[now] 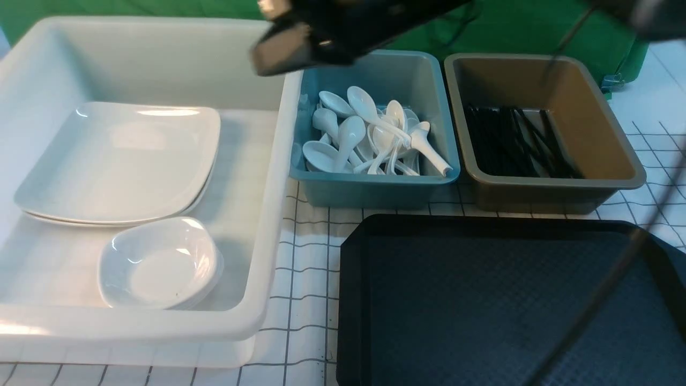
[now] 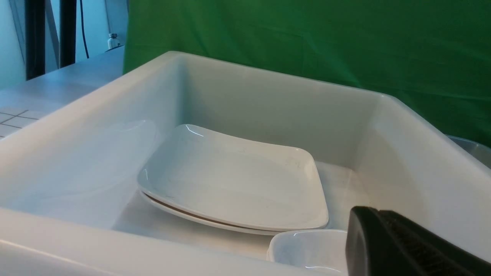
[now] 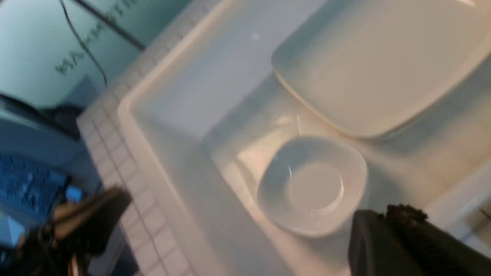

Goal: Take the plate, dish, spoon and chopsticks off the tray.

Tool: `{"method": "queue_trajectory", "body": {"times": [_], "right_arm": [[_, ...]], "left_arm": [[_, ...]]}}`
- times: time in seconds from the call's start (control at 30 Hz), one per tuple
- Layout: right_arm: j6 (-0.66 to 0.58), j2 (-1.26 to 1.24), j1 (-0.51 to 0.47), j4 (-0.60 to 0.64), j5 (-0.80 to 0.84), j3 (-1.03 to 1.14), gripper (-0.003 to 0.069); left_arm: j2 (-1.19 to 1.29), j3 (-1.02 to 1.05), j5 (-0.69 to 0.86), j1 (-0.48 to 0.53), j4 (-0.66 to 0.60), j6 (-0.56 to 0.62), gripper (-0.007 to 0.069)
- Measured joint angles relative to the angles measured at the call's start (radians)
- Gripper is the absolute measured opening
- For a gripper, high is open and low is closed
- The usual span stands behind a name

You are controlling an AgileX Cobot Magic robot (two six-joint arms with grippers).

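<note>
Black tray (image 1: pixel 482 300) sits at the desk's near right edge; behind it stand a blue bin (image 1: pixel 375 190) heaped with white spoons (image 1: pixel 370 134) and a brown bin (image 1: pixel 541 193) of chopsticks (image 1: pixel 514 142), while the white tub (image 1: pixel 134 335) on the desk's left holds the plate (image 1: pixel 123 161), stacked on a like one, and nearer, the dish (image 1: pixel 161 262). Left wrist: left claw (image 2: pixel 399 245) shows both black fingers, shut together, by the tub's near wall. Right wrist, blurred: right claw (image 3: pixel 239 207) hangs above the tub near the dish, fingers nearly shut, gripping nothing.
</note>
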Motion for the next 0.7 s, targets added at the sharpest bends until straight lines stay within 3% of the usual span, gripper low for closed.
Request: {"method": "queue_trajectory", "body": {"times": [0.1, 0.4, 0.7], "right_arm": [[-0.017, -0.083, -0.031, -0.056, 0.1, 0.0, 0.0097], [-0.004, -0.361, -0.058, -0.326, 0.101, 0.006, 0.003], [0.015, -0.678, -0.058, -0.439, 0.101, 0.219, 0.003]], "left_arm": [[0.0, 0.0, 0.0, 0.0, 0.0, 0.0, 0.0005], [0.0, 0.0, 0.0, 0.0, 0.0, 0.0, 0.0005], [0.0, 0.0, 0.0, 0.0, 0.0, 0.005, 0.0005]]}}
